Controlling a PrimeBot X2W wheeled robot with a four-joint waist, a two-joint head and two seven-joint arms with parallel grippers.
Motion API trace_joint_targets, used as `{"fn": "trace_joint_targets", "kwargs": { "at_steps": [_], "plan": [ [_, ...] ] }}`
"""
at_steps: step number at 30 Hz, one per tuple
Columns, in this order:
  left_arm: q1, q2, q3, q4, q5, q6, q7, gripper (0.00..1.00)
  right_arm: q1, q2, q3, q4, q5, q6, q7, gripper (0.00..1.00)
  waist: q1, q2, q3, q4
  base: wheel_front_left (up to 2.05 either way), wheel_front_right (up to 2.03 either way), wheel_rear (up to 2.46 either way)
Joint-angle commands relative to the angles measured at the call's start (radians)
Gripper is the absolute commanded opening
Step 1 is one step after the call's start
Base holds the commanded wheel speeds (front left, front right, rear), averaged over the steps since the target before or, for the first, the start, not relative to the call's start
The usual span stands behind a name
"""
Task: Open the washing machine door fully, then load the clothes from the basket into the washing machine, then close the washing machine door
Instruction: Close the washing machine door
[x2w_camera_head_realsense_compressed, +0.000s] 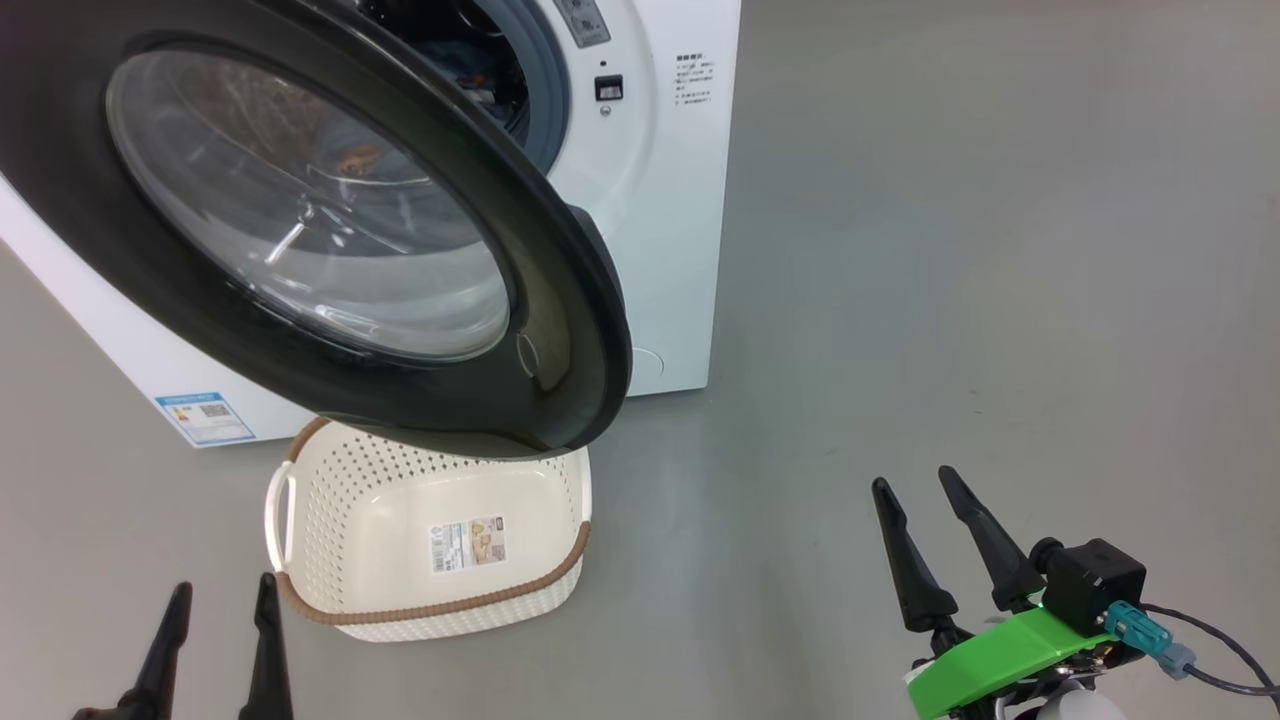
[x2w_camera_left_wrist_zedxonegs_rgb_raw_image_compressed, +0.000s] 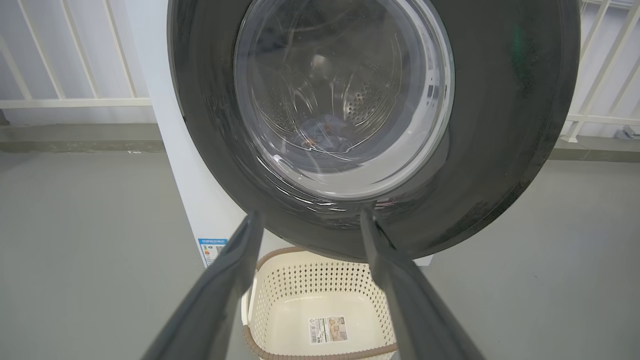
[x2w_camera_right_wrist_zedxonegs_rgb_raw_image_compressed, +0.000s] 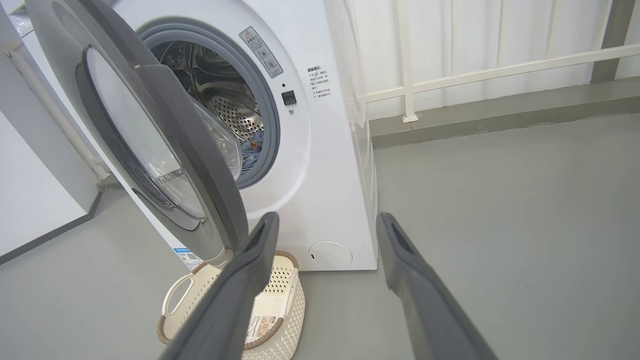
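Both my pairs of jaws stand wide, with nothing between them.

My left gripper is held level, high over the floor. The basket lies just ahead of it and a little to the right, its near corner close to my inner finger but apart from it. A sticker shows on the basket's floor. Along my left gripper, the door rises straight ahead and above, its lower black rim crossing just past my fingertips, not touching. The basket sits below the door, between my two fingers. Through the glass I make out the clothes as a bluish heap down in the drum.

My right gripper is well apart from the basket, off to its right over bare floor. The door stands partly open, ahead and to the left of these jaws, overhanging the basket's far end. Along my right gripper, the washing machine stands ahead between the fingertips. The door lies up and left of them, seen almost edge-on. The clothes lie inside the mouth, behind the door's glass. The basket is low on the left, partly behind my left finger.
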Motion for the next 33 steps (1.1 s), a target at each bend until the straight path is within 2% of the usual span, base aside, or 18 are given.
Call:
{"fn": "trace_joint_targets", "kwargs": {
  "at_steps": [1, 14, 15, 16, 17, 25, 29, 33],
  "plan": [
    [-0.010, 0.009, 0.030, -0.019, -0.002, -0.003, -0.008, 1.00, -0.012, 0.004, 0.021, -0.028, -0.009, 0.006, -0.012, 1.00, 0.0000, 0.0000, 0.000, 0.001, 0.00, 0.00, 0.00],
    [-0.016, 0.010, 0.021, -0.002, -0.009, -0.003, -0.008, 1.00, -0.010, 0.004, 0.018, -0.025, -0.007, 0.006, -0.012, 1.00, 0.0000, 0.0000, -0.003, 0.007, 0.00, 0.00, 0.00],
    [-0.017, 0.010, 0.020, -0.001, -0.010, -0.003, -0.008, 1.00, -0.010, 0.004, 0.019, -0.024, -0.007, 0.006, -0.012, 0.65, 0.0000, 0.0000, -0.003, 0.007, 0.00, 0.00, 0.00],
    [-0.018, 0.010, 0.019, 0.002, -0.012, -0.003, -0.008, 1.00, -0.009, 0.004, 0.017, -0.022, -0.002, 0.006, -0.012, 0.18, 0.0000, 0.0000, -0.003, 0.007, 0.00, 0.00, 0.00],
    [-0.019, 0.010, 0.018, 0.004, -0.013, -0.003, -0.008, 1.00, -0.009, 0.004, 0.017, -0.019, 0.008, 0.006, -0.012, 0.00, 0.0000, 0.0000, -0.003, 0.007, 0.00, 0.00, 0.00],
    [-0.021, 0.008, 0.018, -0.007, -0.027, -0.003, -0.008, 1.00, -0.015, 0.004, -0.018, -0.152, 0.033, 0.006, -0.012, 0.00, 0.0000, 0.0000, 0.002, 0.012, 0.00, 0.00, 0.00],
    [-0.028, 0.008, 0.004, -0.011, -0.027, -0.003, -0.008, 1.00, -0.024, 0.004, -0.018, -0.300, 0.026, 0.006, -0.012, 0.00, 0.0000, 0.0000, 0.012, 0.024, 0.00, 0.00, 0.00],
    [-0.044, 0.007, -0.024, -0.005, -0.036, -0.003, -0.008, 1.00, -0.040, 0.004, 0.028, -0.452, 0.006, 0.006, -0.012, 0.00, 0.0000, 0.0000, 0.024, 0.051, 0.00, 0.00, 0.00]
  ]
}}
